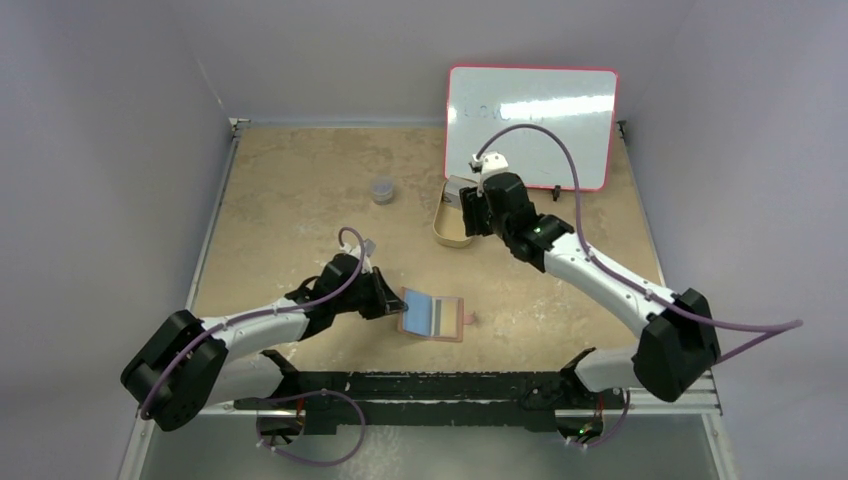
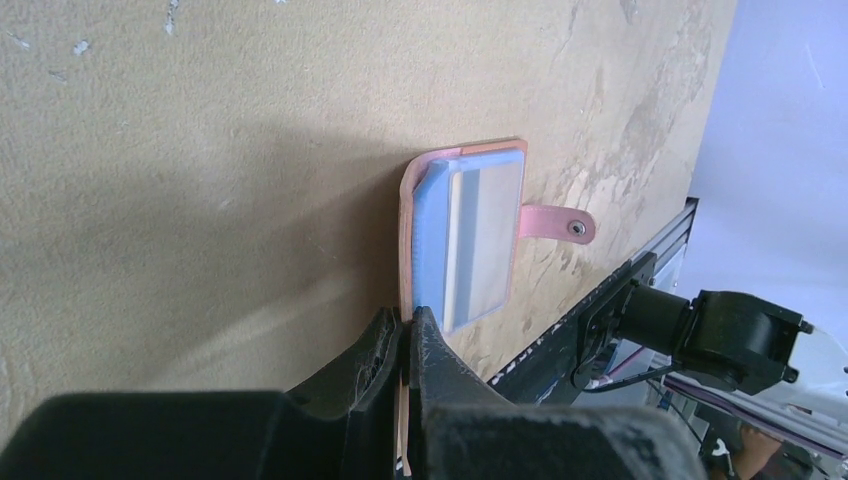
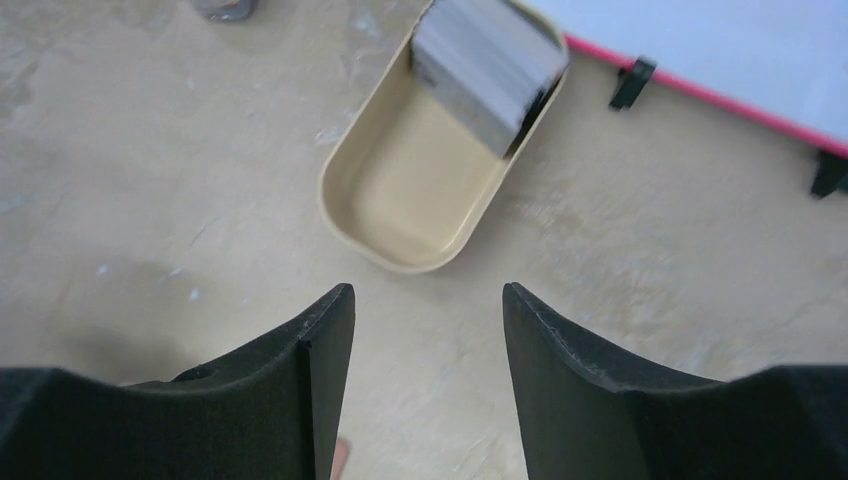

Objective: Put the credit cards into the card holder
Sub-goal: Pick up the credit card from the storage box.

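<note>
Low down, left fingers (image 2: 432, 352) pinch card holder (image 2: 406, 245).

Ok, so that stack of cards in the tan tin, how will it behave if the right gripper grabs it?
The credit cards look thin and smooth, so they would probably slide apart rather than lift as one block. They seem propped against one end of the tin, so a nudge may slump them flat. The shallow tin likely skids if bumped.

Soft, even light from above; faint shadow beyond left fingers (image 2: 440, 372); cards (image 3: 490, 62) beyond right fingers (image 3: 305, 395) blurred, glary.
</note>
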Controlling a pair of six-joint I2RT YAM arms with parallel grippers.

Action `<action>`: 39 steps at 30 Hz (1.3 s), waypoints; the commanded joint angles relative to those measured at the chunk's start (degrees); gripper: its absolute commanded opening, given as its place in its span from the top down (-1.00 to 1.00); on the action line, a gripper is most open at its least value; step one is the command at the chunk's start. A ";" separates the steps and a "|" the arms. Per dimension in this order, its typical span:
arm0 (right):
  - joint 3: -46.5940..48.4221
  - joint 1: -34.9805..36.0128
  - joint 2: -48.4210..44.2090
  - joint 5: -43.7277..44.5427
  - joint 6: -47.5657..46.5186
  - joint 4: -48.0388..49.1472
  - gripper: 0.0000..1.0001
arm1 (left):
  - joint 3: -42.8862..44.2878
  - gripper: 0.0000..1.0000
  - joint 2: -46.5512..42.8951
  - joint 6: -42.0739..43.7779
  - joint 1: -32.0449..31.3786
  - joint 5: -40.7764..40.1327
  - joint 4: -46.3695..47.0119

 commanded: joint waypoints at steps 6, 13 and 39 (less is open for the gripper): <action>6.80 -5.60 12.41 -4.06 -34.75 15.66 -0.16 | 0.26 0.95 -0.28 0.01 -0.40 3.30 3.71; 14.49 -5.62 23.73 -7.71 -44.04 16.33 -0.16 | -0.51 0.95 -0.71 -0.77 -0.50 3.04 5.21; 19.08 -5.54 36.05 5.95 -49.58 16.87 0.00 | -3.72 0.94 -0.34 -2.77 -0.58 3.07 10.03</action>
